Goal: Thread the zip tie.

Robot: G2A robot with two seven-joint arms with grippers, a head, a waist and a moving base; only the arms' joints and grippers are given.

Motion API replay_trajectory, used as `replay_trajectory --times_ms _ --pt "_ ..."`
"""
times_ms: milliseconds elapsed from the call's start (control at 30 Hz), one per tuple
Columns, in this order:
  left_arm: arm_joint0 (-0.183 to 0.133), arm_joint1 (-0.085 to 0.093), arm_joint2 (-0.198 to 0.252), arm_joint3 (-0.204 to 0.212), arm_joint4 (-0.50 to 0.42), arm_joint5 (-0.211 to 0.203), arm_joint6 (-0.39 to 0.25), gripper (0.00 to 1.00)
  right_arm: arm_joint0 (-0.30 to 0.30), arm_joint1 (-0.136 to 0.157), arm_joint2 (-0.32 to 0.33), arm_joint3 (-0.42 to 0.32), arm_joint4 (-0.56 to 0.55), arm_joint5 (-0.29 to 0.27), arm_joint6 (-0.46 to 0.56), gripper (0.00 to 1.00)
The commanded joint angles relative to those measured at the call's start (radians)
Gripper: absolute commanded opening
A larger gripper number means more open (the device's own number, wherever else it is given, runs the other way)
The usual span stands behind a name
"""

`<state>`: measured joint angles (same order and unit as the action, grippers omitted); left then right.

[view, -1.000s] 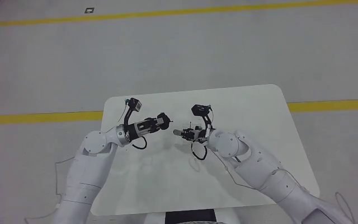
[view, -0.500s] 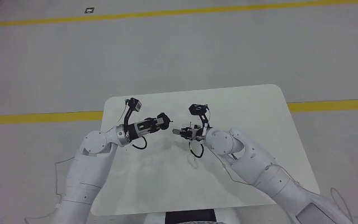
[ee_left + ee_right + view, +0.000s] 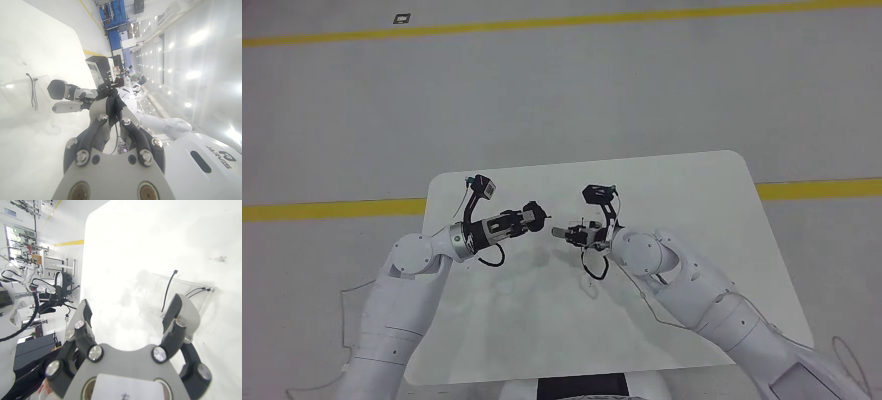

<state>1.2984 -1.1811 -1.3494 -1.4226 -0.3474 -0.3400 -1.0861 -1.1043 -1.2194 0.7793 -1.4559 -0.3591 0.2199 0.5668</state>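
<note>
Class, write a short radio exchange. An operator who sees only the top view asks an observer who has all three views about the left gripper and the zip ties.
Operator: From above, I can't judge the left gripper's grip. What is it doing?
Observer: The left gripper is shut, and a black strand that looks like a zip tie trails back from between its fingers.
Operator: Where are the other ties?
Observer: Several zip ties lie on a clear plate on the table, just beyond the open right gripper.

Black zip tie [image 3: 168,291] lying on clear sheet [image 3: 150,300]
</note>
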Motion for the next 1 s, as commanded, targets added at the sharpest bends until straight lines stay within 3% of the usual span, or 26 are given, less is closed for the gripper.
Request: replay_trajectory --times_ms 0,33,67,100,333,467,967 --pt "0.000 0.000 0.000 0.000 0.000 0.000 0.000 0.00 0.006 -0.003 0.001 0.010 0.001 -0.006 0.003 1.00" --pt "0.000 0.000 0.000 0.000 0.000 0.000 0.000 0.00 0.010 -0.005 0.001 0.017 0.001 -0.011 0.005 0.88" --pt "0.000 0.000 0.000 0.000 0.000 0.000 0.000 0.00 0.012 -0.006 0.001 0.023 0.000 -0.013 0.005 0.65" --pt "0.000 0.000 0.000 0.000 0.000 0.000 0.000 0.00 0.015 -0.007 0.000 0.030 -0.004 -0.014 0.006 0.53" --pt "0.000 0.000 0.000 0.000 0.000 0.000 0.000 0.00 0.026 -0.019 -0.007 0.066 -0.022 -0.003 0.004 0.31" --pt "0.000 0.000 0.000 0.000 0.000 0.000 0.000 0.00 0.031 -0.024 -0.012 0.079 -0.048 0.020 0.002 0.26" --pt "0.000 0.000 0.000 0.000 0.000 0.000 0.000 0.00 0.035 -0.040 -0.031 0.100 -0.161 0.106 0.011 0.22"
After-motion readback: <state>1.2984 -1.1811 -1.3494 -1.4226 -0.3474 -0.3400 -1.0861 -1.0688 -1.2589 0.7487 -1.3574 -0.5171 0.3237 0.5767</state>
